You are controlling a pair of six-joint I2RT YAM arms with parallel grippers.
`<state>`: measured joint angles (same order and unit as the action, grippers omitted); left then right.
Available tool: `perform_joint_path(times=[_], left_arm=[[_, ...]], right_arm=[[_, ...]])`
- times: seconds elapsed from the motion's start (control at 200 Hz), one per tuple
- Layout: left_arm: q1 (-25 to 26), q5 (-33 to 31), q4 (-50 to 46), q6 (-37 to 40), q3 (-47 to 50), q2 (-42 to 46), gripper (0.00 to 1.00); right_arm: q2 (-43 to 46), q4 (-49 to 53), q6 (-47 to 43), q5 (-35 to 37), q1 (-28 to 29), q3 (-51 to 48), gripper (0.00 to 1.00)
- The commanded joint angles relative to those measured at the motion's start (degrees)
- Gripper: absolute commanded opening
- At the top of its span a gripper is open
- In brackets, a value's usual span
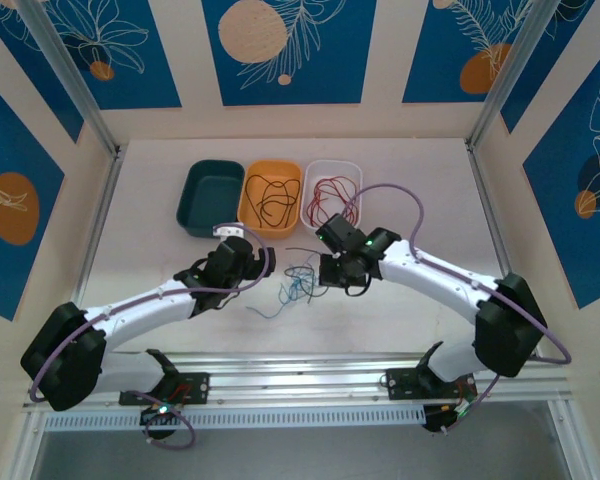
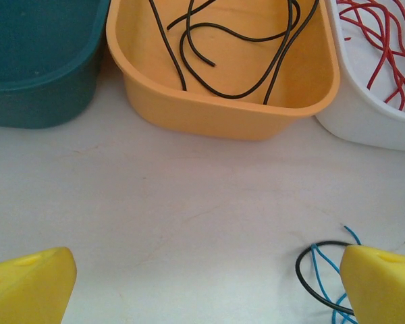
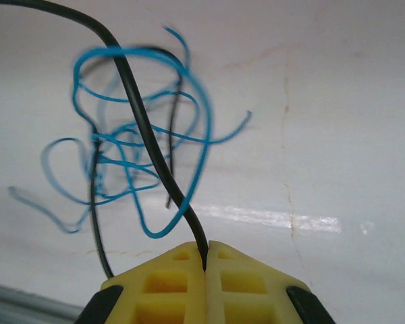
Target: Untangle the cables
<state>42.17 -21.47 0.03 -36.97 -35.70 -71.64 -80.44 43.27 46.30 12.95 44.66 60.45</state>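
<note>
Where cables [image 1: 298,280] lie, white table [image 1: 140,250], blue walls [image 1: 290,50]

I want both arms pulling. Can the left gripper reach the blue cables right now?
Probably yes: the left gripper is open and the blue cables lie right beside it, nothing between.

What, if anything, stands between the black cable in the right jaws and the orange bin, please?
The blue cables do: their loops are tangled around the black cable just beyond the grip. Nothing else visible lies between it and the orange bin.
</note>
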Motion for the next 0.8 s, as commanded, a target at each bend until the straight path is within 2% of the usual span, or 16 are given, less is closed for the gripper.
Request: perform_joint_path(times=[0.0,0.18,0.34,0.49,0.64,0.72,0.795], left_arm=[[0.0,0.4,0.5,1.1,-0.5,1.9,1.00],[-0.7,-1.1,-0.6,0.6,-0.3,3.9,1.00],[-1.3,-0.1,0.9,1.2,0.3,5.4,1.00],[-1.3,8.9,11.5,8.1,3.2,8.5,1.00],[-1.4,21.6,24.2,16.8,6.3,12.7,0.94],[-1.3,24.7,22.3,20.2,4.8,12.8,0.93],[-1.4,22.8,18.3,20.8,2.9,12.4,0.92]], right_arm=[[3.2,5.2,-4.3,-2.6,0.3,3.5,0.00],[6.2,11.3,-8.6,-2.9,0.0,11.9,0.00],[7.5,15.0,-12.2,-8.2,-2.3,19.7,0.00],[7.3,15.5,-14.1,-15.6,-5.9,20.7,0.00],[6.4,17.3,-15.7,-15.8,-7.9,19.9,0.00],[6.6,16.8,-15.9,-16.4,-9.0,19.5,0.00],[7.0,16.7,-16.3,-16.8,-9.6,20.3,0.00]])
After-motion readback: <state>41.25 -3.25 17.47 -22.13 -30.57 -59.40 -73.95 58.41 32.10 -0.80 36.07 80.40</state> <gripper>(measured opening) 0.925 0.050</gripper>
